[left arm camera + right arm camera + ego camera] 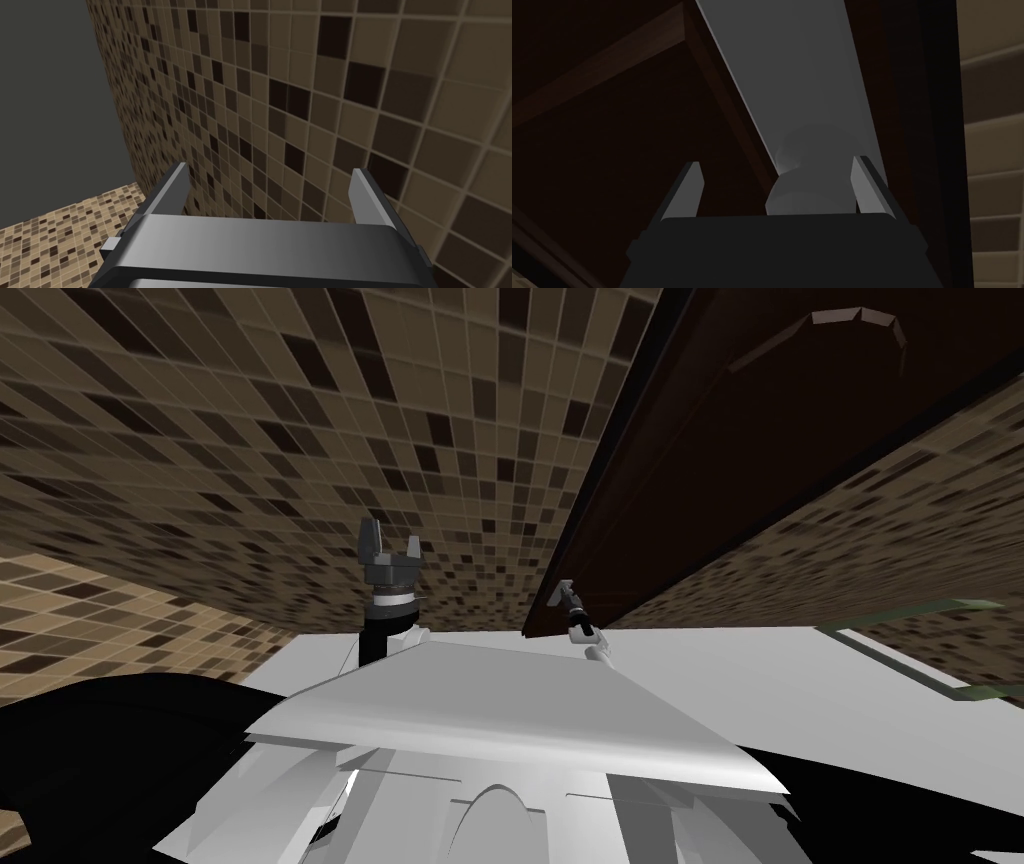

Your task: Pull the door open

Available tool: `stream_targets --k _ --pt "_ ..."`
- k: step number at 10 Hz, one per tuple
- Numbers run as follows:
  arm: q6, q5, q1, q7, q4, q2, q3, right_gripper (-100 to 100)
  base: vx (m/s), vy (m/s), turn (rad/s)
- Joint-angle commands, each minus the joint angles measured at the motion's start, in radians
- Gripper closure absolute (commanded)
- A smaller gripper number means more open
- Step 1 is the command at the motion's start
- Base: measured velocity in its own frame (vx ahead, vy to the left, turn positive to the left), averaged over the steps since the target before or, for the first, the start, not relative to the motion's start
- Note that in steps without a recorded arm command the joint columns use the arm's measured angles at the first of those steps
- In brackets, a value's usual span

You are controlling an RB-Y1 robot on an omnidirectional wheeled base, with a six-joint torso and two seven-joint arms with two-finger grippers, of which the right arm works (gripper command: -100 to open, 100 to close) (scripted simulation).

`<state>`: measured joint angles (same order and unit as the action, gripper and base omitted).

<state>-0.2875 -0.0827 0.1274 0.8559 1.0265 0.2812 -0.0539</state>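
Dark brown door (750,438) to my right, with my right gripper (565,590) at its edge. My wrist camera adds the grey knob (812,185) between that gripper's unclenched fingers, nearer one. My left gripper (270,170) hangs raised and released.

walls (250,438): brown and tan mosaic tile | floor (770,678): plain white | light: dim

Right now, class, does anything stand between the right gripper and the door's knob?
Nothing visible does. In the right wrist view the grey knob sits between the open fingers of the right gripper, nearer one of them, against the dark brown door. The left gripper hangs apart, by the tiled wall.
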Motion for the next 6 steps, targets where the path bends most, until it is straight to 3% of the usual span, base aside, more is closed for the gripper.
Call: stream_targets --k 1,2,3,4,5,6 --pt "0.050 0.050 -0.018 -0.015 0.025 0.021 -0.015 100 -0.012 0.007 0.007" --pt "0.052 0.050 -0.018 -0.015 0.025 0.021 -0.015 100 0.000 0.012 0.000" --pt "0.084 0.093 -0.016 -0.028 0.021 0.020 -0.018 100 -0.010 0.008 -0.068" --pt "0.095 0.116 -0.016 -0.028 0.021 0.020 -0.018 100 -0.012 0.008 -0.035" --pt "0.130 0.144 -0.013 -0.042 0.018 0.020 -0.022 100 -0.006 0.010 -0.022" --pt "0.140 0.170 -0.013 -0.042 0.018 0.020 -0.022 100 -0.012 0.010 -0.033"
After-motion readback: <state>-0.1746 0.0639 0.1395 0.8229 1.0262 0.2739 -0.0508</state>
